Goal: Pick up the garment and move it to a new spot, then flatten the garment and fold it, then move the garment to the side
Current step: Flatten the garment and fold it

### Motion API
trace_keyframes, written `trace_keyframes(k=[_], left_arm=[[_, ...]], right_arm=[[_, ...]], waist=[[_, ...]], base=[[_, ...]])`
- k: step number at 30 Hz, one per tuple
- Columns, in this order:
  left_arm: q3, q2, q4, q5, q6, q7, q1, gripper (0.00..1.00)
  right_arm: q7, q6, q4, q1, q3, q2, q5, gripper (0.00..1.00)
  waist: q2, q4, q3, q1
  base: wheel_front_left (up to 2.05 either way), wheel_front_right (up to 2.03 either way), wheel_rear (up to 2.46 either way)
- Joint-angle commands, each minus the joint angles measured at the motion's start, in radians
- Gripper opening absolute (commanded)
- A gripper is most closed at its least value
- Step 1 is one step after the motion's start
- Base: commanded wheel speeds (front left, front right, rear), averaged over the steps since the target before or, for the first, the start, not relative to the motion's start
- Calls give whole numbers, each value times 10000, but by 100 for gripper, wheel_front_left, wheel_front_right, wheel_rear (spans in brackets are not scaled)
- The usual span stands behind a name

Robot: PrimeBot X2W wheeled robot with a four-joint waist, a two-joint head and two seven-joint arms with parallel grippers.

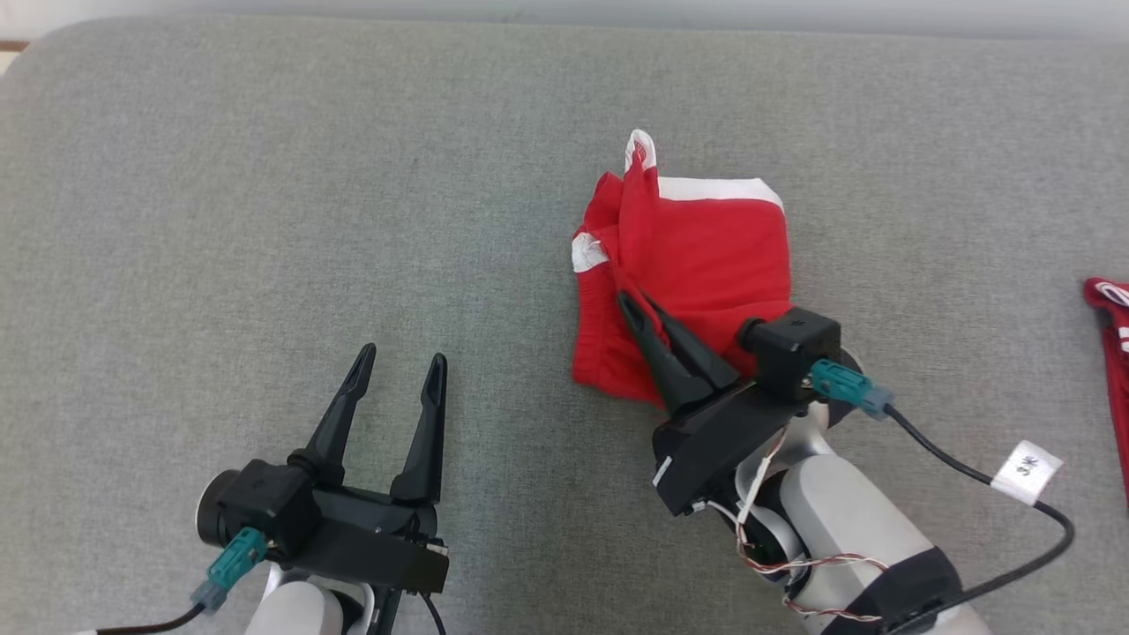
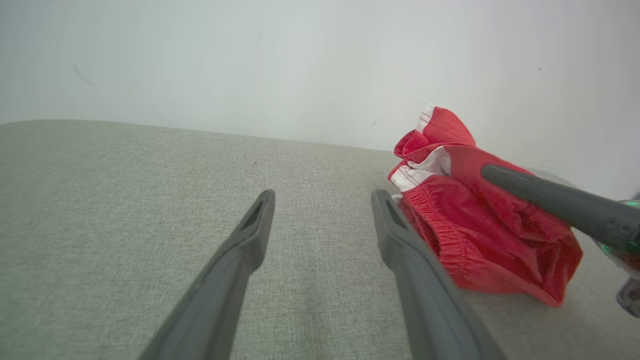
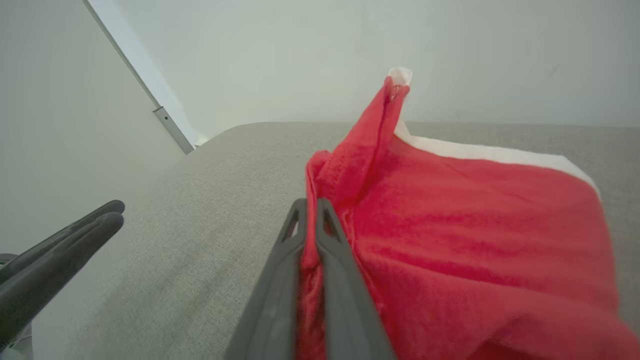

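The right tool (image 1: 633, 307) is closed on a fold of the red garment (image 1: 714, 256). The left tool (image 1: 402, 354), well apart from it, is wide open and empty.

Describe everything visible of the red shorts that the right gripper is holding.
The red shorts look like thin, soft fabric, with white trim along the far edge and at a corner, and a gathered elastic waistband. They lie crumpled and partly doubled over on the grey fabric surface, right of centre in the head view. One ridge of cloth stands up in a peak. The right gripper is shut on a fold near their left side; nothing else touches them.
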Motion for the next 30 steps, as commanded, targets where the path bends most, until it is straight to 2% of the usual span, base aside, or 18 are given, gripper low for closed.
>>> trace_keyframes(k=[1,4,5,6,7,14,20,26,30], left_arm=[[21,8,29,-37,-65,-44,-82,100],[66,-2,51,-36,-41,-42,-87,100],[67,-8,49,-27,-35,-44,-76,100],[68,-12,44,-14,-22,-42,-63,100],[64,-17,37,-1,-13,-44,-50,100],[27,-42,61,15,-43,-44,-50,100],[94,-55,76,11,-36,-43,-22,100],[174,-63,97,57,-4,-43,98,100],[296,-11,93,107,44,-44,203,100]], right_arm=[[-120,-7,287,-157,138,54,146,0],[-276,-7,762,-279,327,162,285,0],[-299,-7,892,-267,395,219,393,20],[-332,-5,1011,-291,498,246,431,58],[-408,-7,1063,-332,577,292,501,100],[-708,-7,1283,-307,1227,576,823,100],[-1217,-7,532,-101,1768,613,758,100],[-1591,-5,-346,219,1382,453,523,100],[-1754,-5,-1104,718,521,267,227,100]], waist=[[-1,106,99,0],[-1,123,140,0],[-1,125,152,0],[-1,119,163,0],[-1,111,169,0],[-1,38,156,0],[-1,-39,76,0],[-1,-151,-81,0],[-1,-265,-260,0]], base=[[0,0,0],[0,0,0],[0,0,0],[0,0,0],[0,0,0],[0,0,0],[0,0,0],[0,0,0],[0,0,0]])
